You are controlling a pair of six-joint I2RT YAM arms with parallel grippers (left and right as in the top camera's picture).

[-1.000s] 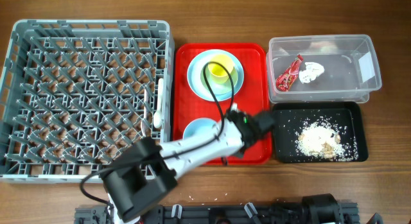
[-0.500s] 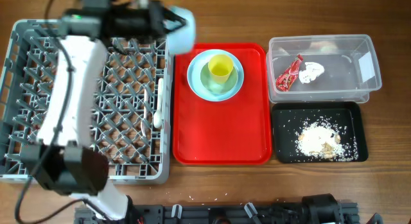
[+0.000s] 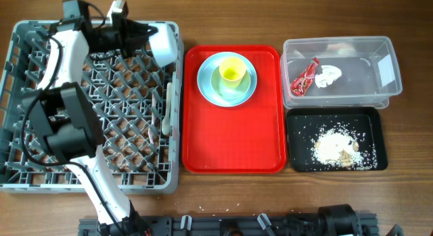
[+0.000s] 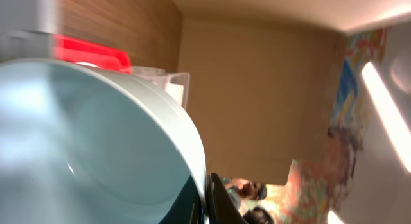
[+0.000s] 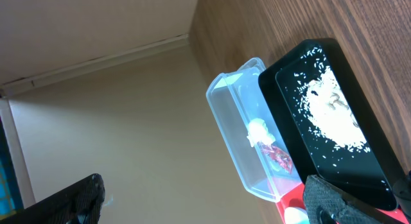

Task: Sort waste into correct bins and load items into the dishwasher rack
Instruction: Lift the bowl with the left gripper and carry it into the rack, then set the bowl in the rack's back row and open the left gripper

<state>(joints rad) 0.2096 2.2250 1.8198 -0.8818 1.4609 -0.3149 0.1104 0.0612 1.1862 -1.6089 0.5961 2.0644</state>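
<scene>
Left gripper (image 3: 147, 37), clamped on the small light-blue bowl (image 3: 166, 45), hovers above the large grey lattice dishwasher rack (image 3: 135, 128); released this near the rack's edge, the bowl may topple out.

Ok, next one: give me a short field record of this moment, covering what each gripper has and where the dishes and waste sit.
left gripper: shut on small light blue bowl, over the far right corner of the dishwasher rack
right gripper: open, empty, at the bottom right edge of the overhead view
red tray: light blue plate with pale green bowl and yellow cup stacked on it
clear tub: red wrapper, white tissue
black tray: rice scraps
rack contents: white fork and spoon by the right wall
</scene>
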